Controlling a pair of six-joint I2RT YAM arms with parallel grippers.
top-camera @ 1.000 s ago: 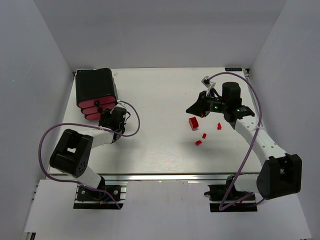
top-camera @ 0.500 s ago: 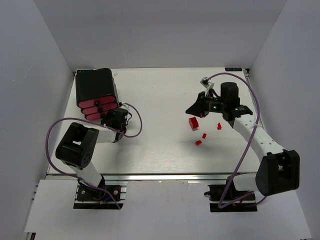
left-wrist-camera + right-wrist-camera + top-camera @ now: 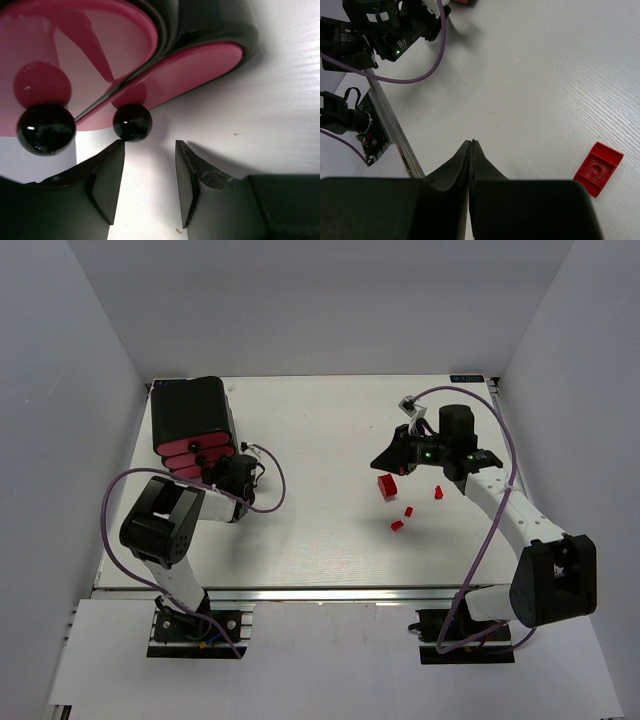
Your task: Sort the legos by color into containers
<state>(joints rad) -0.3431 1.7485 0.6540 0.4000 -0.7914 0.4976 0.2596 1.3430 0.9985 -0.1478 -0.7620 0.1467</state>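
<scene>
I held my left gripper (image 3: pixel 149 149) part-open at the knob (image 3: pixel 132 122) of the bottom drawer (image 3: pixel 200 62) to pull it, right gripper (image 3: pixel 471 146) shut, empty, near red lego (image 3: pixel 598 168).

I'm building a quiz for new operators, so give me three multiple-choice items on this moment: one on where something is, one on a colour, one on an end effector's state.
1. In the top view, the black drawer unit stands on the table at:
A) the far left
B) the centre
C) the near right

2. The loose legos on the table are:
A) blue
B) red
C) white

3. The right end effector is:
A) wide open
B) shut on a brick
C) shut on nothing

Answers:
1 A: the unit sits by the table's far left corner.
2 B: every loose brick in view is red.
3 C: the right wrist view shows its fingers pressed together, with the red brick lying apart on the table.
</scene>
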